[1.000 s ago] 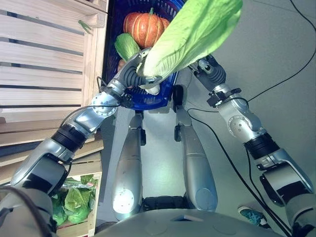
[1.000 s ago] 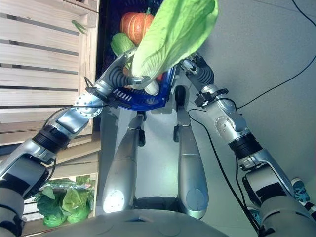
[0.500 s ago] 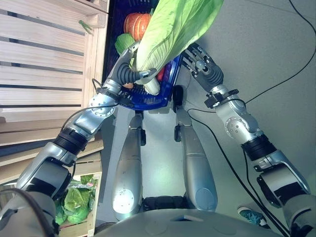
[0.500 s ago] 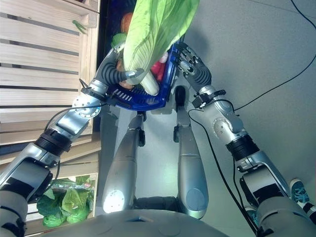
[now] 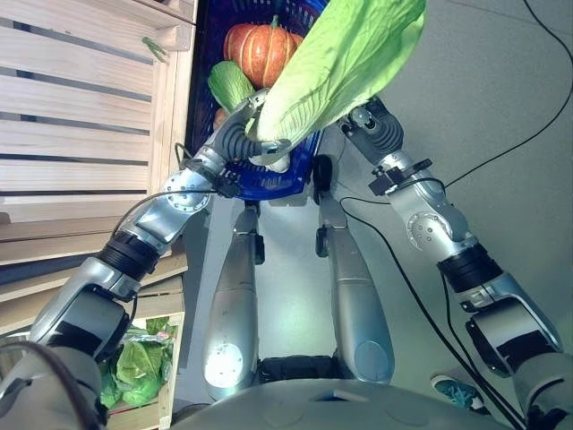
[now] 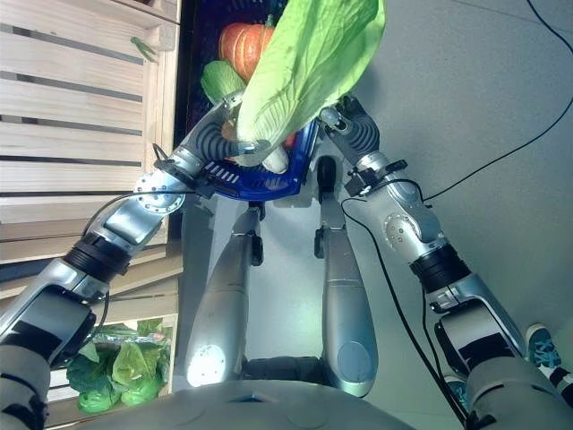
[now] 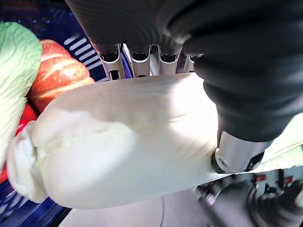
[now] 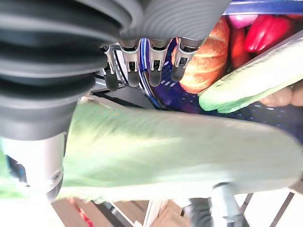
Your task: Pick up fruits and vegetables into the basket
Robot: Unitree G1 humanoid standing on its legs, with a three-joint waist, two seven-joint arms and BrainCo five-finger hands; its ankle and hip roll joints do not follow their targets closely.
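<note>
Left robot hand point(image 5: 249, 134) is curling its fingers point(image 7: 132, 59) and thumb around the white stalk end of a big leafy cabbage point(image 5: 345, 63), gripping it firmly. The cabbage is hanging in the air over the near right rim of the blue basket point(image 5: 269, 184), green leaf end sticking up and out to the right past the rim, stalk end sitting just above the basket's near wall. Right robot hand point(image 5: 372, 121) is sitting just beside the basket's right edge, under the cabbage leaves; in its wrist view the fingers point(image 8: 142, 71) are lying straight, holding nothing, with the leaf running past them. Inside the basket: an orange pumpkin point(image 5: 261, 49) at the far end, a green vegetable point(image 5: 230, 85) at the left side, a red pepper point(image 8: 267, 30). Basket is raised above the floor point(image 5: 501, 90) next to a wooden crate point(image 5: 89, 98).
</note>
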